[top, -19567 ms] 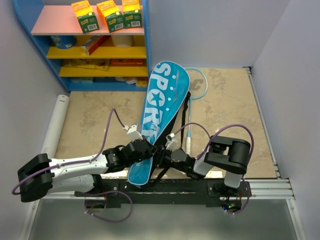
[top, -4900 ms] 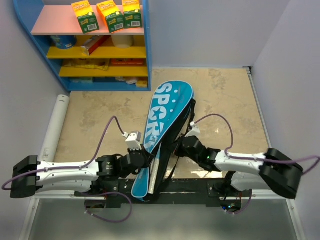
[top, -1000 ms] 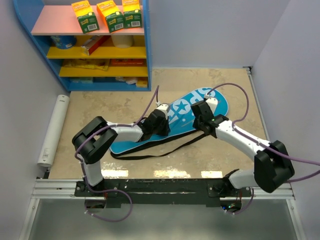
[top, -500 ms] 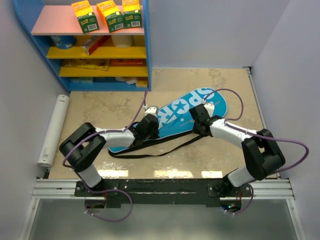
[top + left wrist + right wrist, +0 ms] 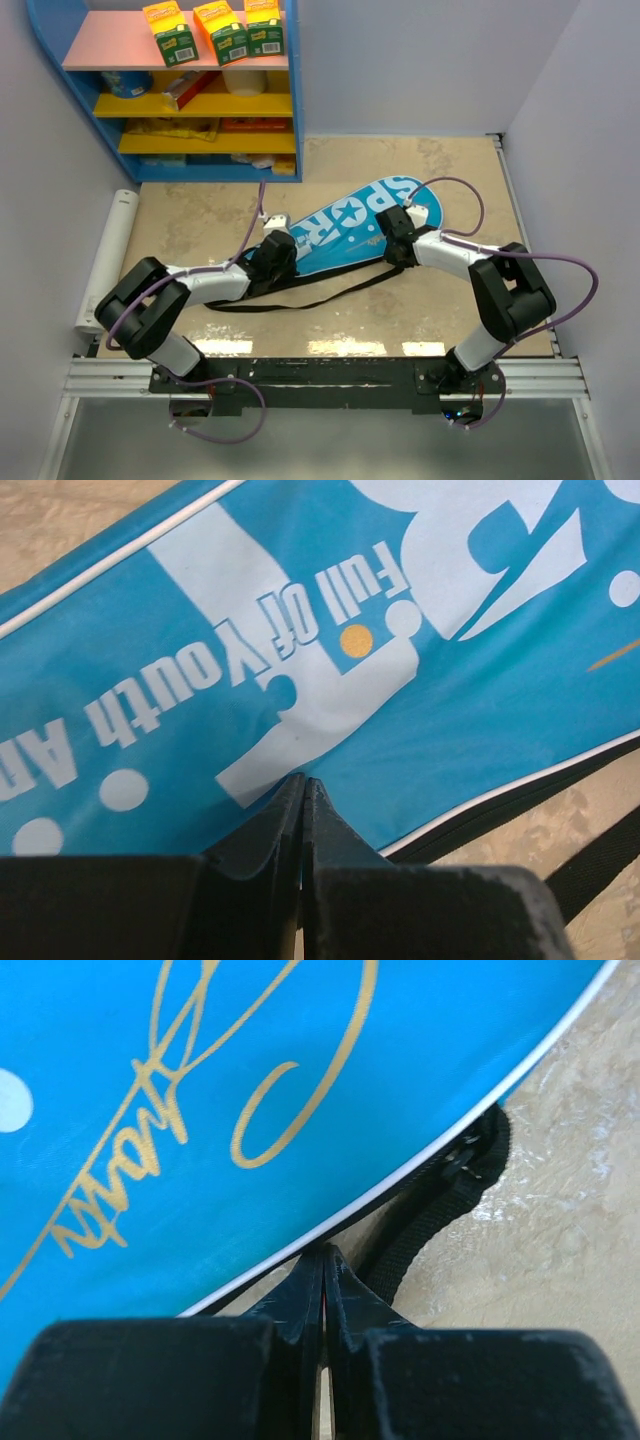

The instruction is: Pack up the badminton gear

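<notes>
Your left gripper (image 5: 270, 265) sat over the narrow handle end of the bag (image 5: 345, 225). Its fingers were pressed together with the tips on the blue fabric and nothing visible between them. The bag lay flat on the table (image 5: 470, 180), slanting from near-left to far-right, with the wide head toward your right arm. It was bright blue with white piping, big white "SPORT" lettering, smaller white words reading "Full Of Youth", white dots, one small orange dot and a gold signature scrawl. A black strap (image 5: 320, 298) lay loose on the table along its near side. Your right gripper (image 5: 398, 248) was at the near edge of the wide head, fingers closed together just at the piping, with nothing seen between them.
</notes>
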`<state>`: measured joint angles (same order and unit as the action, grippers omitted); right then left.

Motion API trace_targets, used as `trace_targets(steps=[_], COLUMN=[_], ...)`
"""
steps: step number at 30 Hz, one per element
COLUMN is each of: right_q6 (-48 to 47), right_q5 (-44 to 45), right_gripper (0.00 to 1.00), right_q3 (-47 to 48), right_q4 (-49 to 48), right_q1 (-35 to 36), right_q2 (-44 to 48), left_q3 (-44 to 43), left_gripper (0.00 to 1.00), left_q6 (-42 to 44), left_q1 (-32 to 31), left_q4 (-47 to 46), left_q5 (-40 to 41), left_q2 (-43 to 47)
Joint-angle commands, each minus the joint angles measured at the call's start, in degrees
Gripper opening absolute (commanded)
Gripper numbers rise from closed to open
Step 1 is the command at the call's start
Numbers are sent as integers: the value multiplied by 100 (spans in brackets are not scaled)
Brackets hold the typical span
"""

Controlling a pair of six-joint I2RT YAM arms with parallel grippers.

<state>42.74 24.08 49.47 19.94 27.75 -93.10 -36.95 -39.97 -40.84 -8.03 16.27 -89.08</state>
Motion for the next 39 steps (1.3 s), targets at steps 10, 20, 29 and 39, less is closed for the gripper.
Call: trace_targets(steps=[10, 20, 29, 39], right_q6=[278, -125, -416, -653], right_q5=[845, 634, 230, -236], right_gripper=[22, 34, 33, 34], right_q3=[133, 124, 414, 150], right_q4=[1776, 1373, 1029, 686], right_q1=[-68, -568, -709, -665], right_q2=[-33, -218, -533, -420], left_q3=[504, 1031, 1269, 1331], left_gripper=[8, 8, 6, 5], left_q6=[-11, 41, 200, 208], left_q1=[234, 585, 709, 718], left_q4=[724, 241, -102, -286], left_q5=[-54, -344, -827, -1038], left_q2=[699, 971, 998, 954])
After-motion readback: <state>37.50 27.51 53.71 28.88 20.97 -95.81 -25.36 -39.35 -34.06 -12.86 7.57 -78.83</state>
